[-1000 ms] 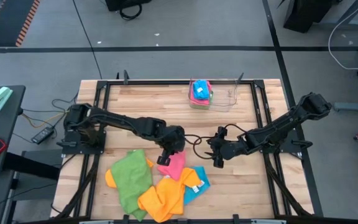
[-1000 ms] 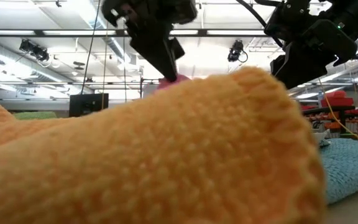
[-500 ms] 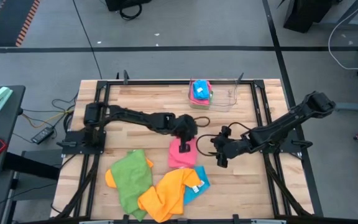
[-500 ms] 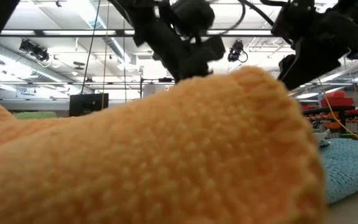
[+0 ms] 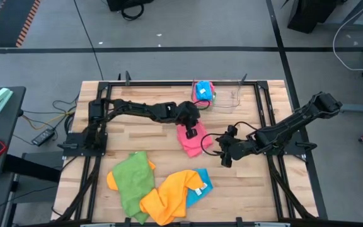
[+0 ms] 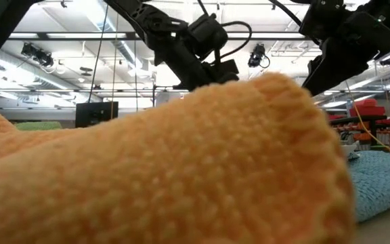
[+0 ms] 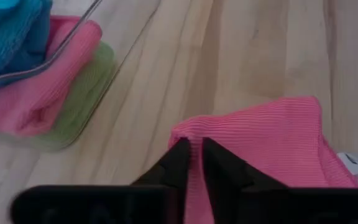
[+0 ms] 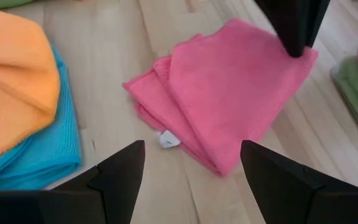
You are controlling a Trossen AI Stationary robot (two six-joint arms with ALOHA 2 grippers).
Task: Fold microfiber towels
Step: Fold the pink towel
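A pink microfiber towel (image 5: 194,142) lies by itself on the wood in the middle of the table, flat, with layers showing at its edge (image 8: 160,93). My left gripper (image 5: 191,130) stands at its far end, shut on it (image 7: 193,144). My right gripper (image 5: 225,153) hovers just right of the towel, open and holding nothing (image 8: 191,180). Green (image 5: 131,180), orange (image 5: 169,195) and blue (image 5: 200,186) towels lie heaped at the near edge. My left gripper pinches a small raised ridge of the pink towel (image 7: 194,132) between its two fingers, near the towel's far end. The fingers (image 8: 294,31) come slanting down from the table's left and far side. The rest of the towel lies slack on the table.
A clear plastic tray (image 5: 230,98) at the far edge holds folded blue, pink and green towels (image 5: 202,93). In the low view the orange towel (image 6: 181,169) blocks nearly everything, with the blue one (image 6: 378,183) to its right. Bare wood lies left of the pink towel.
My left gripper has gone toward the table's far edge and rightward, sinking and rolling its wrist. It dragged the pink towel out of the heap, and the towel now lies alone in the table's middle. The heap has stayed in place.
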